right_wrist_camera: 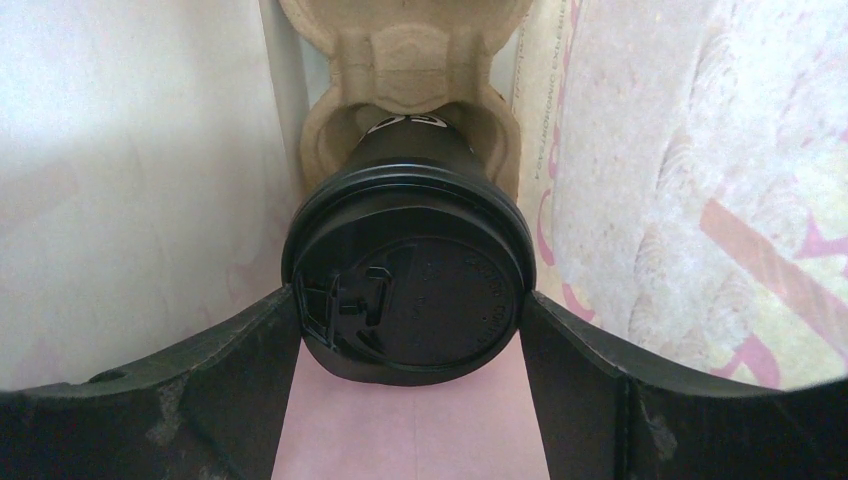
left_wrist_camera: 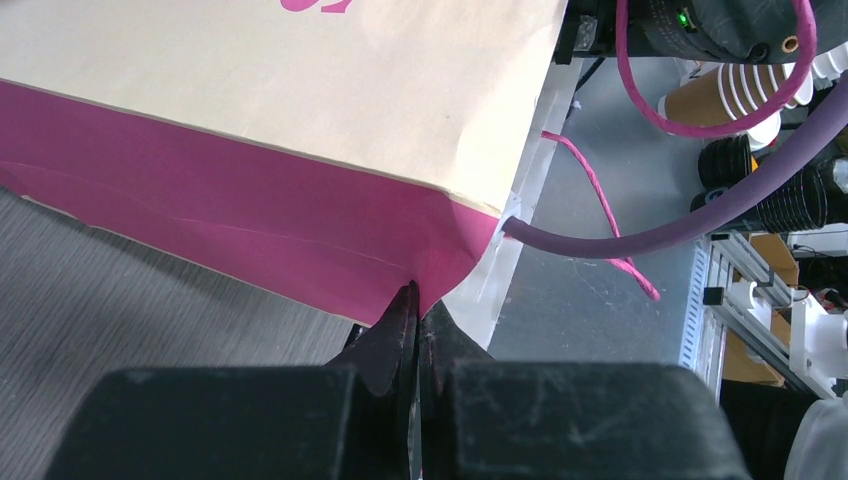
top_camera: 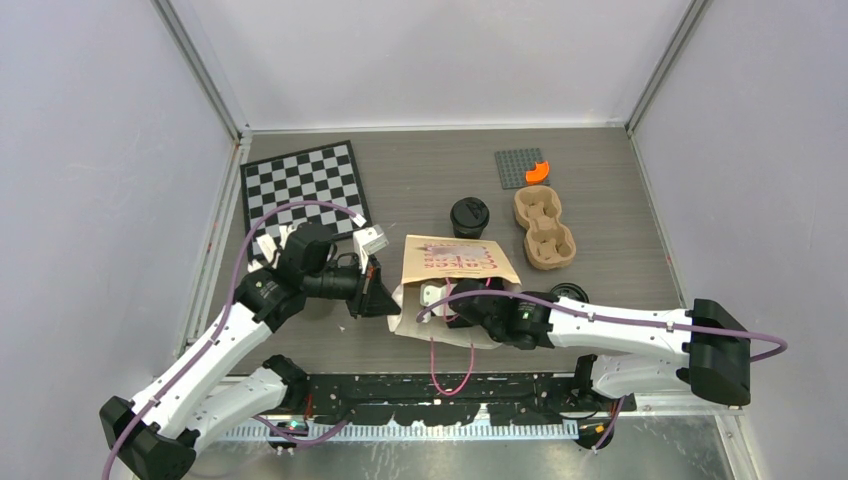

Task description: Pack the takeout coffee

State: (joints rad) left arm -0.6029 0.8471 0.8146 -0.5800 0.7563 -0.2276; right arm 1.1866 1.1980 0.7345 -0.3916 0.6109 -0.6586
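One takeout coffee cup (right_wrist_camera: 408, 280), black with a round black lid, lies inside the paper bag (top_camera: 455, 262), its base in a brown moulded carrier (right_wrist_camera: 410, 60). My right gripper (right_wrist_camera: 408, 300) reaches into the bag's mouth, and its fingers (right_wrist_camera: 250, 350) are opening on both sides of the lid. A second lidded black cup (top_camera: 469, 215) stands on the table behind the bag. My left gripper (left_wrist_camera: 420, 300) is shut on the pink edge of the bag (left_wrist_camera: 300, 220) at its left corner (top_camera: 375, 290).
Another brown cup carrier (top_camera: 544, 226) lies right of the standing cup. A round black lid-like thing (top_camera: 568, 293) sits beside my right arm. A chessboard (top_camera: 305, 185) lies at the back left, a grey plate (top_camera: 515, 168) with an orange piece (top_camera: 538, 171) at the back.
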